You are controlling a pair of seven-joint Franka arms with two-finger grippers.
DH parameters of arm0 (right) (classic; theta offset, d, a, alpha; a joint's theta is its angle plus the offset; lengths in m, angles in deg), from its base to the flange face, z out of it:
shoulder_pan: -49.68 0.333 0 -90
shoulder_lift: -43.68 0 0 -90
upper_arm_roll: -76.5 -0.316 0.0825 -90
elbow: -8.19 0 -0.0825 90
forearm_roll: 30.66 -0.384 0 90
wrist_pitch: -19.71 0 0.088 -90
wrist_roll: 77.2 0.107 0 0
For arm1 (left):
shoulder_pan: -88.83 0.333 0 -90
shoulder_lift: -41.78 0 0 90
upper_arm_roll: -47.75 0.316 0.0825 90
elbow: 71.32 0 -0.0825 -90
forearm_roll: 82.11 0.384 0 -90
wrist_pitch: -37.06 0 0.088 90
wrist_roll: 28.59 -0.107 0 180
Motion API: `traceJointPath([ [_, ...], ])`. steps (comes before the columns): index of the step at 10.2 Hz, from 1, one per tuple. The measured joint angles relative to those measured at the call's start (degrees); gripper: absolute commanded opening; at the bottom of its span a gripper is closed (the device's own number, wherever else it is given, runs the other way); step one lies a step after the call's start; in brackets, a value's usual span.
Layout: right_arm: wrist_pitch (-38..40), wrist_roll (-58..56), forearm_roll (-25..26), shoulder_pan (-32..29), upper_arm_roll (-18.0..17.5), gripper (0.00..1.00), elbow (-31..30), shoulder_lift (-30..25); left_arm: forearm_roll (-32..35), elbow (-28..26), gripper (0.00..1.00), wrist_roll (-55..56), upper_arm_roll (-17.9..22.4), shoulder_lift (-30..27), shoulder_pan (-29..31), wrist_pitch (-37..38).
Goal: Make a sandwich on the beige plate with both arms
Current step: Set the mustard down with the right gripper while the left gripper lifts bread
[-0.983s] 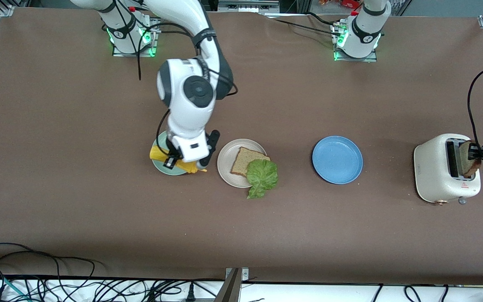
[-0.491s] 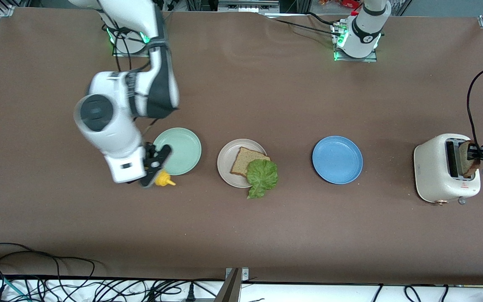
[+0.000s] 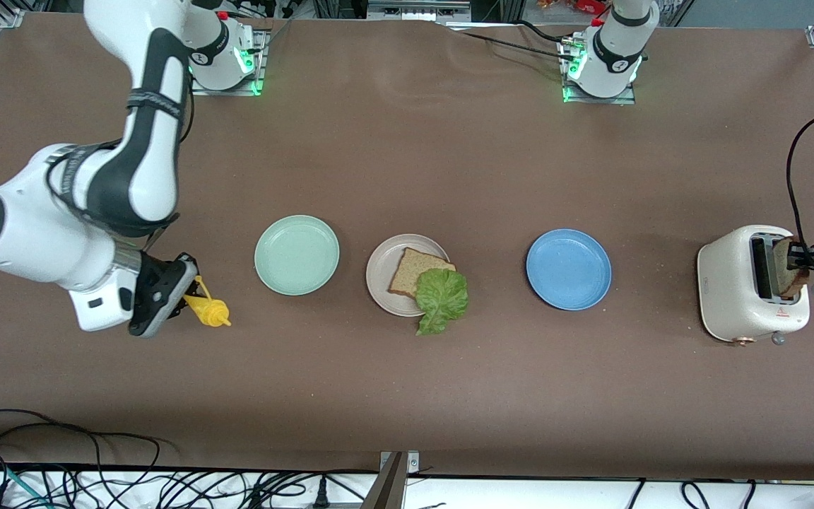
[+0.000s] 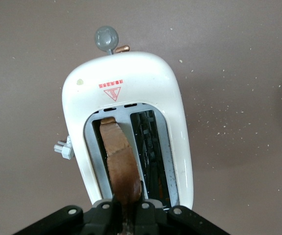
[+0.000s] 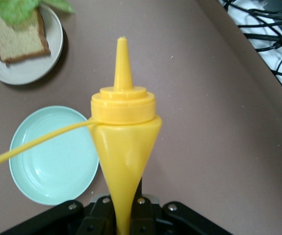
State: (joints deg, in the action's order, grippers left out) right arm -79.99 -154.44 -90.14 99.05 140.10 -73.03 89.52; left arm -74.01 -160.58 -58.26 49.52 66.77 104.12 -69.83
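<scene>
Gripping the second bread slice [image 4: 121,166] by its top crust, the left gripper [image 4: 126,215] sits directly over the toaster [image 3: 750,283], fingers closed on the bread where it stands in one slot. Toast like this is probably light, stiff and crumbly, so a gentle pinch at the crust seems right. The right gripper [image 3: 179,300], clamped on a yellow squeeze bottle [image 5: 123,147], hovers over bare table just beside the mint-green plate [image 3: 297,254]. Further along from it, the beige plate [image 3: 379,272] carries one bread slice [image 3: 410,268] with floppy lettuce [image 3: 442,297] overhanging its rim.
</scene>
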Motion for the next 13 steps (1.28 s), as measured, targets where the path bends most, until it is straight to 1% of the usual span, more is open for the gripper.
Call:
traceJointPath([
  [3,0.79,-8.41,-8.73,-3.89,-0.95,0.0,-5.15,0.24,0.0,0.22,0.0,0.0,-0.01,0.0,-1.07,0.57],
  [6,1.32,-19.51,-19.97,-4.61,-1.07,0.0,-12.22,0.35,0.0,0.27,0.0,0.0,0.04,-0.01,-1.09,0.72],
  [7,2.76,-23.11,-23.24,-4.78,-1.09,0.0,-14.79,0.36,0.0,0.28,0.0,0.0,0.04,-0.01,-1.1,0.73],
  [10,10.16,-33.85,-29.97,-5.55,-1.1,0.0,-20.63,0.35,0.0,0.32,0.0,0.0,0.04,-0.01,-1.35,0.88],
  [13,17.93,-43.47,-32.33,-7.74,-1.11,0.0,-25.9,0.35,0.0,2.37,0.0,0.0,0.0,0.0,-2.68,3.27],
])
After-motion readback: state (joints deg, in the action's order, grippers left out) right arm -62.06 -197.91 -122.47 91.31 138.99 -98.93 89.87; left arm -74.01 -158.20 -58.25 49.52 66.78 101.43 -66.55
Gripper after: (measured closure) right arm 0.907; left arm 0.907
